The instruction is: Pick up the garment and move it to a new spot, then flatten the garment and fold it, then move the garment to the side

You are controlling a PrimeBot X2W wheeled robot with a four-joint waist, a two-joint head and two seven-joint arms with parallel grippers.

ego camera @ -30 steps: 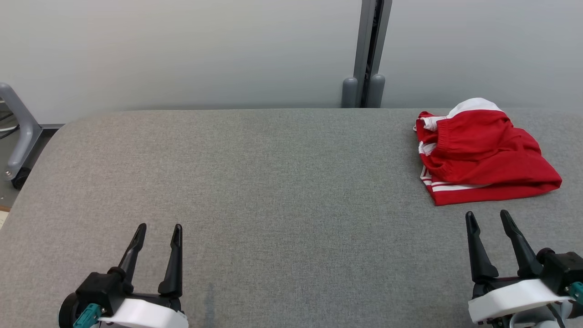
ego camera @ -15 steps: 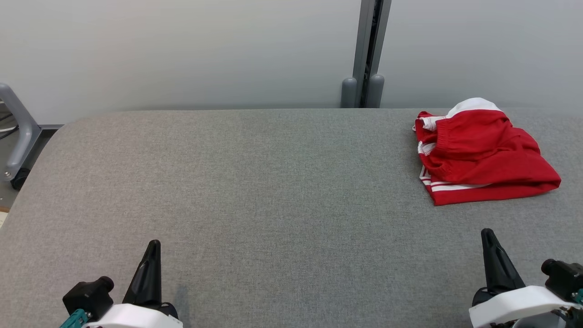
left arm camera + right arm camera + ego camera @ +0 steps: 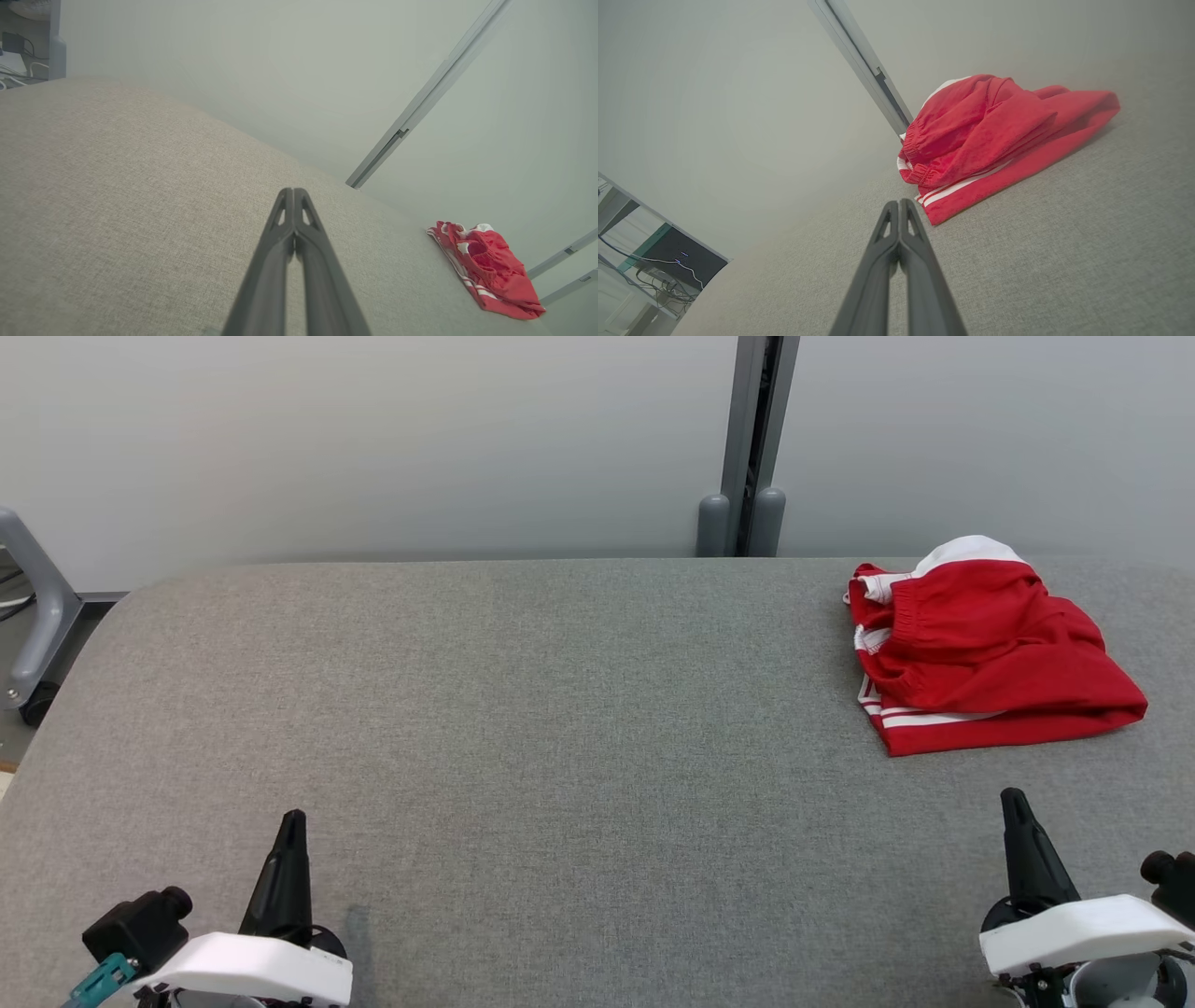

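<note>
Left hand [image 3: 291,821] and right hand [image 3: 1013,800] hover low over the table [image 3: 560,709], both closed tight, empty, pointing ahead; garment [image 3: 990,649] lies near the right

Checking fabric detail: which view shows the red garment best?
Right wrist view: the red garment is close, waistband and stripes clear. Head view shows the garment whole; left wrist view shows the garment small, far.

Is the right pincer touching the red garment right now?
No, the shut right pincer lies short of the red garment, with grey table showing between them.
</note>
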